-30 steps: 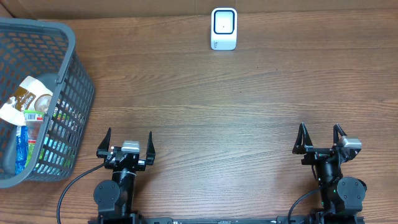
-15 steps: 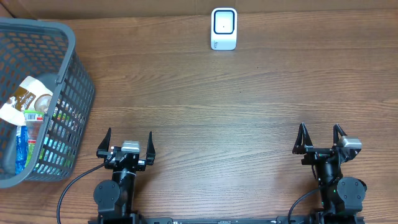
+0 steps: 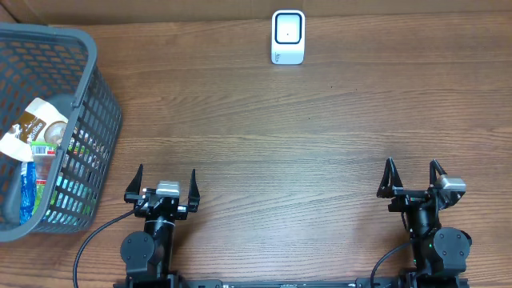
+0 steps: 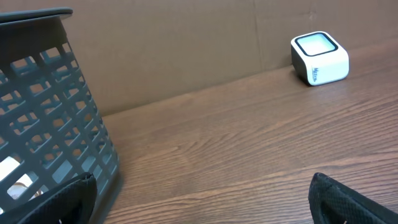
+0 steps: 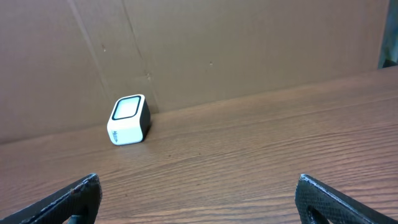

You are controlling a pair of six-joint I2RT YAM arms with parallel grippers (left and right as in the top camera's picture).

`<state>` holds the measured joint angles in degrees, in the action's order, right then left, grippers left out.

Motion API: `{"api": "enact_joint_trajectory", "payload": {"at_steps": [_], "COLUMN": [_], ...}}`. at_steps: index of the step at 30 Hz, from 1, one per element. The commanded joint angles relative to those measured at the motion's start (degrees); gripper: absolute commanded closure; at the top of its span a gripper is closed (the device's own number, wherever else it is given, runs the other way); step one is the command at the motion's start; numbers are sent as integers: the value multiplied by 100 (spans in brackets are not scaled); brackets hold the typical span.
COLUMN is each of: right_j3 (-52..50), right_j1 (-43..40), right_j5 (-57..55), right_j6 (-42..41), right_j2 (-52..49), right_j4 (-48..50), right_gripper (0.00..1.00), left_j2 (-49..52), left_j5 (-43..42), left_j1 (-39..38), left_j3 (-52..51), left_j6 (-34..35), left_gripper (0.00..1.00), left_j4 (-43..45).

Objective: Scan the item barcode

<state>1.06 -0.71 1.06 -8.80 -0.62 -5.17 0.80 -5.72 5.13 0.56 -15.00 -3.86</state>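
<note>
Gray plastic lattice basket point(image 3: 96, 144); boxy white scanner point(image 3: 288, 37); woodgrain table point(image 3: 280, 144).

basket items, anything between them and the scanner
Only the basket: its mesh wall rings the items. Past it, bare table runs to the scanner. That wall also stands between the open left gripper and them.

Wood-grain table point(image 3: 264, 136) against a brown cardboard wall point(image 5: 217, 43).
</note>
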Motion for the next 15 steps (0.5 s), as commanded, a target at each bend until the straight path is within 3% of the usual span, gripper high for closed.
{"api": "enact_joint_trajectory", "payload": {"at_steps": [1, 15], "right_j3": [-59, -57], "right_j1": [11, 11], "right_j5": [-52, 160], "right_j6": [9, 11], "right_j2": [46, 46], "right_j4": [52, 199], "right_gripper": [0, 0], "left_j2": [-50, -50], "left_j5": [11, 15], "left_j1": [11, 11], "left_j3": [-28, -26], "left_j6": [387, 527], "left_gripper": [0, 0], "left_j4": [92, 531]}}
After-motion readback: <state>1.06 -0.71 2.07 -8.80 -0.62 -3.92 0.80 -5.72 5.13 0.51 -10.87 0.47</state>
